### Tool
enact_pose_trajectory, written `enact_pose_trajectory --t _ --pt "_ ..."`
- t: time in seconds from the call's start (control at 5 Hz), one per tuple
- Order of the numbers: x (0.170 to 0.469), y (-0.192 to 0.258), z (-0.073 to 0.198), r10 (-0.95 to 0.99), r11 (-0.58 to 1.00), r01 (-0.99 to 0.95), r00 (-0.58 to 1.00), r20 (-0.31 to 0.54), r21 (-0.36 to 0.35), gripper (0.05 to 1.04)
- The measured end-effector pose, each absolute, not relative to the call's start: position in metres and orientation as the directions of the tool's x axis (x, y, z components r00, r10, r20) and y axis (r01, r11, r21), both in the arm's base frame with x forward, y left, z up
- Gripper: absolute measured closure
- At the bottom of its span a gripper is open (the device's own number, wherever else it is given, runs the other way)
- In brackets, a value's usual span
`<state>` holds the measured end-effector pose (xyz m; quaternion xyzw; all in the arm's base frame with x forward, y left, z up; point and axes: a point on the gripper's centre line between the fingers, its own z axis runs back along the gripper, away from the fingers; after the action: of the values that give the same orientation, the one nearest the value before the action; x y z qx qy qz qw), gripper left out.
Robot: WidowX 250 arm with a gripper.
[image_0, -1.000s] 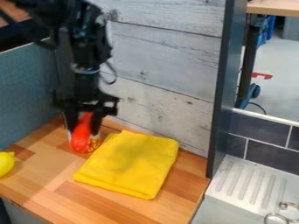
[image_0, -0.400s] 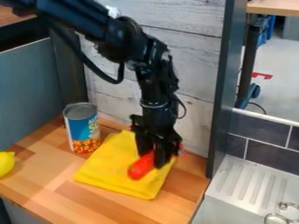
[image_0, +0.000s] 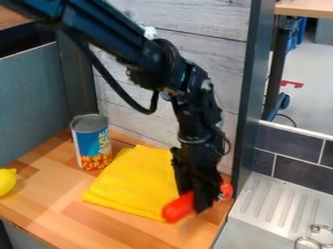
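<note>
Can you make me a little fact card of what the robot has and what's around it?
Gripper: closed on a red thing
Red thing's place: by the right side of the yellow cloth
Cloth: folded, on the wooden counter
Can: upright, behind the cloth, to the left
Lemon: at the left edge

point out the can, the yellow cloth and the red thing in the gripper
can (image_0: pixel 92 143): camera view, middle of its printed side
yellow cloth (image_0: pixel 131 180): camera view, middle of its top face
red thing (image_0: pixel 175 210): camera view, its rounded near end
</note>
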<state>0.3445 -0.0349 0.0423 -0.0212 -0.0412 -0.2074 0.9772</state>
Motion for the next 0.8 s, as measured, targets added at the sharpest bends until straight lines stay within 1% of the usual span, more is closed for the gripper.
enact_pose_trajectory --t 0.2,0.4,0.6,0.8 --pt "0.338 -0.041 0.034 -0.355 0.932 0.359 0.932 0.075 -0.047 0.535" --pt "0.321 -0.057 0.023 -0.285 0.957 0.286 0.958 0.02 -0.053 0.535" --pt "0.319 -0.062 0.016 -0.263 0.963 0.263 0.965 0.006 -0.066 0.535" --pt "0.31 -0.062 0.011 -0.231 0.971 0.229 0.973 -0.028 -0.076 0.535"
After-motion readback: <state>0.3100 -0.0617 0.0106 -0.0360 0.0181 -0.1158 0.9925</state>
